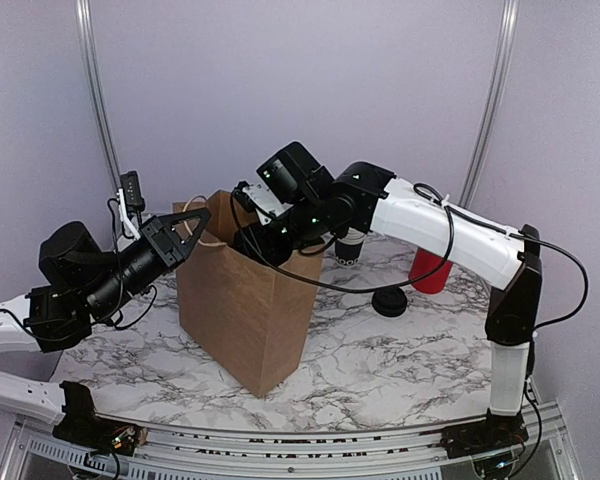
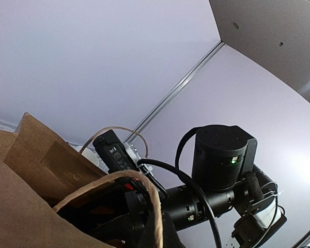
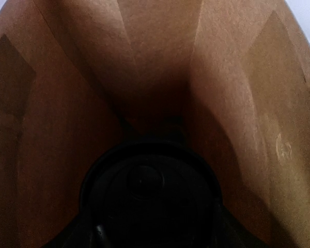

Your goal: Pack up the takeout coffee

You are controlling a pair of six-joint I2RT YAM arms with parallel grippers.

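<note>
No legible text, tiny print on black module (image 2: 115, 153) unreadable, faint round stamp (image 3: 283, 148) inside paper bag (image 3: 160, 62) illegible

The right arm (image 1: 450, 235) wore a smooth white shell over the long link well back from the right gripper (image 1: 252, 243), with matte black housings at every joint and a black elbow block (image 1: 510, 300) farther back still. Small green lights glowed on the black motor drums just behind that tool (one showed plainly on a round drum (image 2: 222, 150) in the left wrist view). A thin black cable (image 1: 580, 265) looped out past the elbow. The left arm (image 1: 90, 275) was black and cylindrical behind its triangular left gripper (image 1: 195, 238), turning white farther back, with thin black wires slung beneath.
</note>
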